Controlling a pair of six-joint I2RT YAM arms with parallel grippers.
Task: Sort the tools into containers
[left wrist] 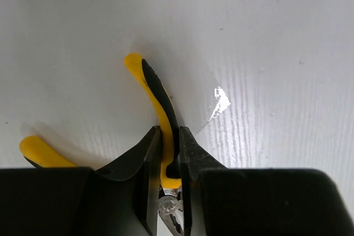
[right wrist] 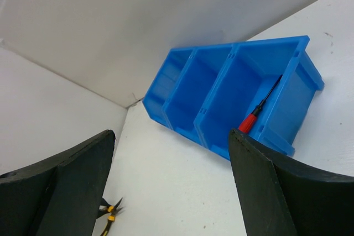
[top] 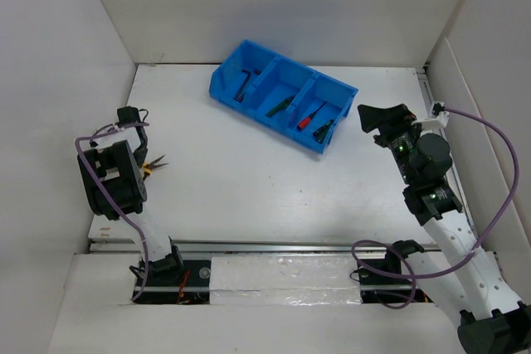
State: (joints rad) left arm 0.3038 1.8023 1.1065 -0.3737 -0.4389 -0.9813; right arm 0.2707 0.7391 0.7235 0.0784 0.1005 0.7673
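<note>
The blue three-compartment bin (top: pixel 249 51) stands at the back middle of the table. Its left compartment holds dark hex keys (top: pixel 244 86), the middle one a green-handled tool (top: pixel 280 106), and the right one a red-handled screwdriver (top: pixel 306 120) and a green-handled tool (top: pixel 324 128). My left gripper (top: pixel 143 163) is at the table's left edge, shut on one handle of the yellow-handled pliers (left wrist: pixel 157 96); the jaws (left wrist: pixel 170 153) pinch that handle near the pivot. My right gripper (top: pixel 378 120) is open and empty, just right of the bin (right wrist: pixel 287 111). The right wrist view shows the red screwdriver (right wrist: pixel 249 121) and the pliers (right wrist: pixel 110 214).
White walls enclose the table on the left, back and right. The left wall stands close behind the left gripper. A metal rail (top: pixel 274 246) runs along the near edge between the arm bases.
</note>
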